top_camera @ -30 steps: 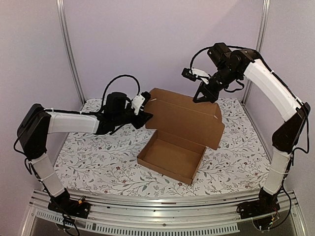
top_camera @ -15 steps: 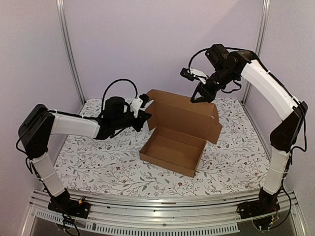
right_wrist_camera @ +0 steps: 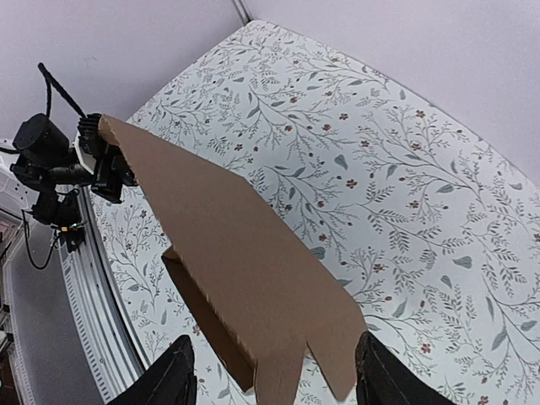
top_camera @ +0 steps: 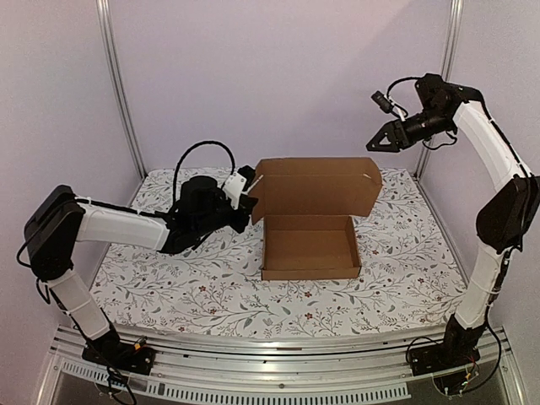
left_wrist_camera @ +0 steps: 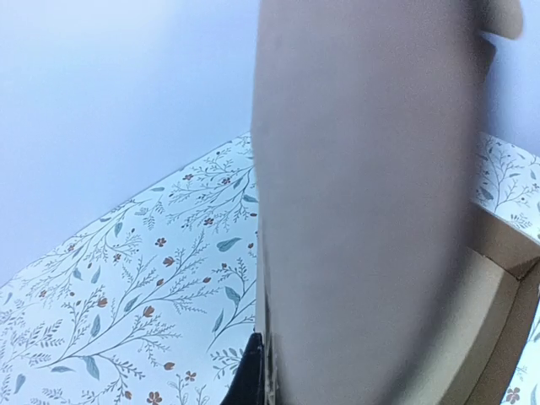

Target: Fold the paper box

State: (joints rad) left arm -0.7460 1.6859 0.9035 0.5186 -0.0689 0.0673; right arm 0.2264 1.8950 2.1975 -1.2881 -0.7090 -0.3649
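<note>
Likely the lid-closing step: the paper box (top_camera: 309, 246) sits mid-frame on the worktop (top_camera: 160, 278), lid upright. The left gripper (top_camera: 247, 202) has its jaws pinched on the lid's left edge. The right gripper (top_camera: 372, 144), upper right, gapes empty. Next, the lid probably needs lowering.

your top view looks down from the near side; left wrist hugs the paper box (left_wrist_camera: 363, 211), right wrist sits high above; all share it.
</note>
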